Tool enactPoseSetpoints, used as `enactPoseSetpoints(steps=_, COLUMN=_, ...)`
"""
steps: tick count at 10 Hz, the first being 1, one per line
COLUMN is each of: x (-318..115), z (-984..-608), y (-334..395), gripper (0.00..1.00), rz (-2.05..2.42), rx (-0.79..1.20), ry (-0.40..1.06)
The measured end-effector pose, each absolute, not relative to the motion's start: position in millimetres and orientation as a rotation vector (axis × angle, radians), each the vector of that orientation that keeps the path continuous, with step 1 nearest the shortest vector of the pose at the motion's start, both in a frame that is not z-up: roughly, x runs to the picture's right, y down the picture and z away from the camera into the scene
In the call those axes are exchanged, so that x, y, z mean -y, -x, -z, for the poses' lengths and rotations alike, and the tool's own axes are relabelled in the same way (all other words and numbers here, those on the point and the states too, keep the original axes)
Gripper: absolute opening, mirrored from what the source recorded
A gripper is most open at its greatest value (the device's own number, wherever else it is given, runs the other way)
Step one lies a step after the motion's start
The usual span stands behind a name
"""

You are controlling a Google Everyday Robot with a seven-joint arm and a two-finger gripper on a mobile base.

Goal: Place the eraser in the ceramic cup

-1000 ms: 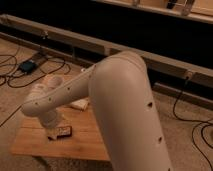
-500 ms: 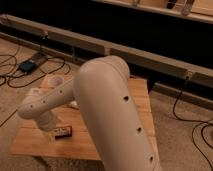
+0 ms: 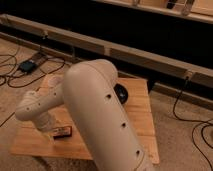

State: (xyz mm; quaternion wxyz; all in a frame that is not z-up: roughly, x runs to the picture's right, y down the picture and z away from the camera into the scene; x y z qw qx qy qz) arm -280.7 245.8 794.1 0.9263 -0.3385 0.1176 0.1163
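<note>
Hand: pale two-finger hand (image 3: 52, 131), released, low over the surface's front corner
Eraser: small flat dark block with an orange-brown face (image 3: 63, 131), lying on the surface just beside the hand
Surface: light wooden slab (image 3: 137, 117)
Bowl: wide dark round bowl (image 3: 120, 94), well apart from the hand, partly behind the arm

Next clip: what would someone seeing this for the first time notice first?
The big white robot arm fills the middle foreground, bending over the wooden table and hiding much of it. Its gripper is down at the table's front left, right beside the small dark eraser lying there. A dark round bowl peeks out behind the arm, towards the table's far side.
</note>
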Motion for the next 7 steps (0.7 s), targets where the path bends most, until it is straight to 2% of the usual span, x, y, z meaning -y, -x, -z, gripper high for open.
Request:
enactPoseSetpoints(steps=3, x=-245.0, z=-805.6, y=283.1, gripper=0.64, rz=-0.243, rx=-0.257, ry=0.665)
enactPoseSetpoints(steps=4, x=-244.6, z=-807.8, y=283.4, gripper=0.60, rz=-0.247, rx=-0.260, ry=0.659)
enactPoseSetpoints(steps=7, x=-246.1, z=-812.5, y=282.8, gripper=0.31, rz=-0.249, rx=-0.271, ry=0.649)
